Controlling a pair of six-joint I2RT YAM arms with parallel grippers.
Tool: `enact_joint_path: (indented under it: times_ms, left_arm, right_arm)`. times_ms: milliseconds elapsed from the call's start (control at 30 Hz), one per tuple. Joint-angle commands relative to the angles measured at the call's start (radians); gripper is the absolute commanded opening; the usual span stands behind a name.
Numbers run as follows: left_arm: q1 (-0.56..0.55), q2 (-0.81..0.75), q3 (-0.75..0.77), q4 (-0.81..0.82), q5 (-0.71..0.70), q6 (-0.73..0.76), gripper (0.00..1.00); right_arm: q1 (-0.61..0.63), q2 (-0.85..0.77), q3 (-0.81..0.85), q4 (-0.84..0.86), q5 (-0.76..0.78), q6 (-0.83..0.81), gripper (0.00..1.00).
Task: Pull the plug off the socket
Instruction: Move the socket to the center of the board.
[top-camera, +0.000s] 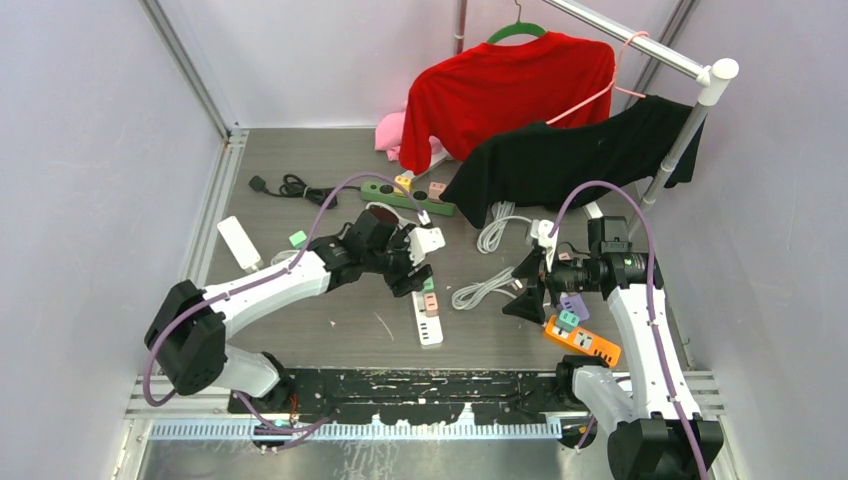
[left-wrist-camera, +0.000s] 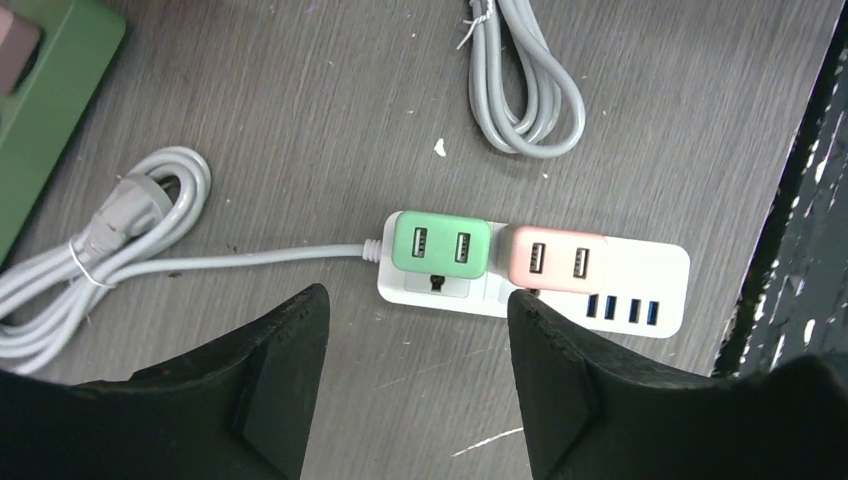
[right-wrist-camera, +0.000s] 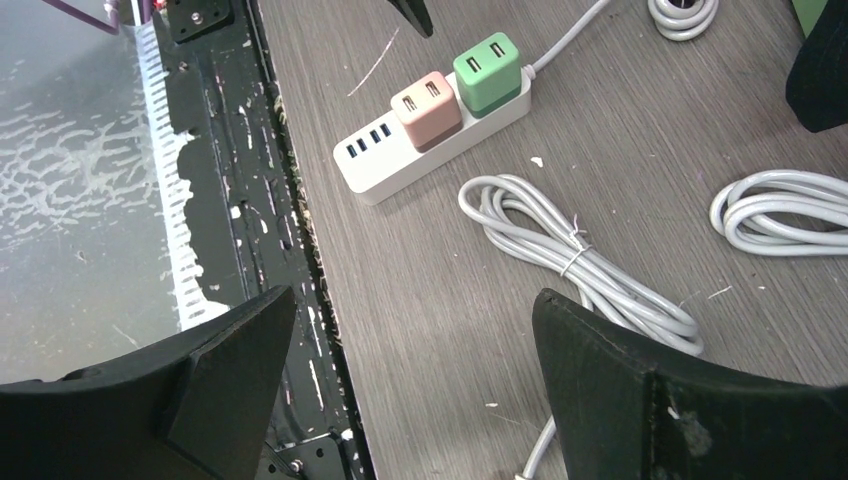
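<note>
A white socket strip (left-wrist-camera: 640, 275) lies on the grey table with a green plug (left-wrist-camera: 441, 245) and a pink plug (left-wrist-camera: 556, 259) seated side by side in it. My left gripper (left-wrist-camera: 416, 295) hovers over the strip, jaws apart with nothing between them. One fingertip sits just below the pink plug's near edge; the other is over bare table left of the green plug. In the top view the left gripper (top-camera: 415, 270) covers the strip's (top-camera: 428, 325) far end. My right gripper (right-wrist-camera: 415, 294) stands open and empty to the right, the green plug (right-wrist-camera: 488, 70) and pink plug (right-wrist-camera: 428, 108) ahead of it.
Coiled grey cables (top-camera: 487, 288) lie between the arms, another coil (top-camera: 497, 232) behind. An orange strip (top-camera: 582, 340) sits under the right arm, a green strip (top-camera: 405, 197) farther back. Red and black shirts (top-camera: 560, 150) hang on a rack at the rear. The black rail (right-wrist-camera: 290, 200) marks the table's near edge.
</note>
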Motion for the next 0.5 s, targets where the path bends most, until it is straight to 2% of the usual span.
enact_joint_path:
  times_ms: [0, 133, 200, 367, 467]
  left_arm:
    - [0.011, -0.007, 0.007, 0.072, 0.086, 0.088, 0.65]
    - [0.011, -0.089, -0.124, 0.231, 0.042, -0.105, 0.65]
    - [0.011, -0.158, -0.199, 0.298, 0.005, -0.231, 0.65]
    - [0.01, -0.334, -0.351, 0.33, -0.085, -0.569, 0.64]
    - [0.01, -0.424, -0.443, 0.327, -0.148, -0.736, 0.6]
  right_arm:
    - [0.008, 0.005, 0.007, -0.008, -0.057, -0.03, 0.94]
    - [0.035, 0.026, 0.003, 0.015, -0.051, -0.012, 0.93]
    - [0.071, 0.037, 0.001, 0.073, -0.03, 0.076, 0.93]
    - [0.318, 0.115, 0.024, 0.251, 0.148, 0.298, 0.91]
    - [0.424, 0.209, 0.058, 0.303, 0.209, 0.375, 0.91]
